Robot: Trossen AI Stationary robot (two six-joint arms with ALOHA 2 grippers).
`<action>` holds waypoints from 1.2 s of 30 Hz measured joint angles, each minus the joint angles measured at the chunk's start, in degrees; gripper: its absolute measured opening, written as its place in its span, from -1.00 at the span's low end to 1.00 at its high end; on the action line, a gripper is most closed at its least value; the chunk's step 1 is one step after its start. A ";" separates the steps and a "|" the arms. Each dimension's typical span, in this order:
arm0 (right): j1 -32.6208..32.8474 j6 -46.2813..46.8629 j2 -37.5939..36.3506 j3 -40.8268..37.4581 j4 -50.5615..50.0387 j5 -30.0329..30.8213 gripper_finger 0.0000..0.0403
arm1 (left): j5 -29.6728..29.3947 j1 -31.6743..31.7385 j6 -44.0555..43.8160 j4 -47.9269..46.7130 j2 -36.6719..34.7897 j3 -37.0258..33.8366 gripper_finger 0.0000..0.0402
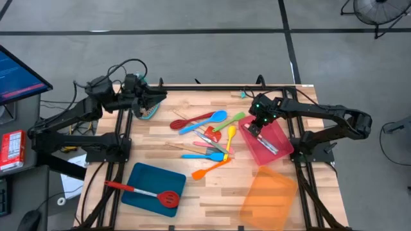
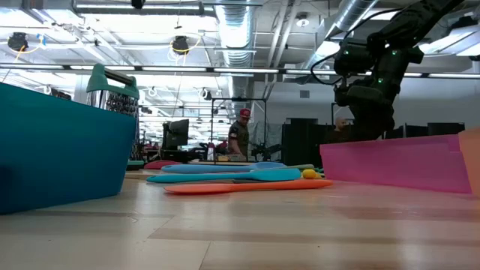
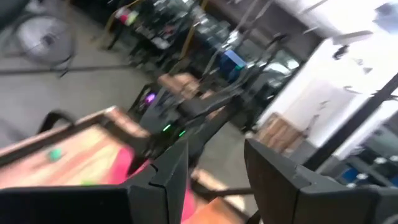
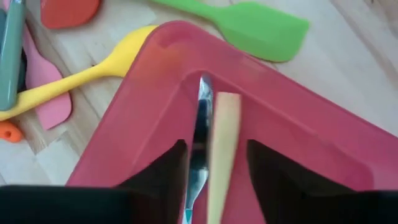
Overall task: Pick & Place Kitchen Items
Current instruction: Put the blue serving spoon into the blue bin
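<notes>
My right gripper [image 1: 258, 127] points steeply down into the pink tray [image 1: 277, 152] at the table's right; it is open. A metal utensil [image 4: 200, 134] and a wooden handle [image 4: 222, 149] lie side by side on the tray's floor between its fingers, running along them. The other kitchen items [image 1: 212, 138] lie in a loose pile on the wood left of that tray: blue, red, green, yellow, pink and orange spoons and spatulas. A red slotted turner [image 1: 154, 194] rests on the blue tray [image 1: 138, 183]. My left gripper [image 1: 157, 97] waits raised at the far left, level and open.
A metal box grater with a teal handle [image 1: 146, 110] stands below the left gripper. An orange tray [image 1: 270, 199] lies at the near right, next to the pink one. A yellow spoon [image 4: 81, 78] and a green spatula [image 4: 255, 25] lie just outside the pink tray's rim.
</notes>
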 joint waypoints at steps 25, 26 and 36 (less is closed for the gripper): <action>19.28 7.36 -20.42 31.76 -12.35 -1.56 0.32 | -11.65 -6.12 18.49 -6.99 29.27 0.04 0.35; 20.11 8.07 -21.99 31.79 -12.42 -0.28 0.32 | -12.29 -6.18 19.09 -6.82 31.42 0.04 0.35; 27.03 13.12 -30.63 29.63 -13.03 9.90 0.32 | -20.45 -6.60 23.48 7.65 48.34 0.00 0.27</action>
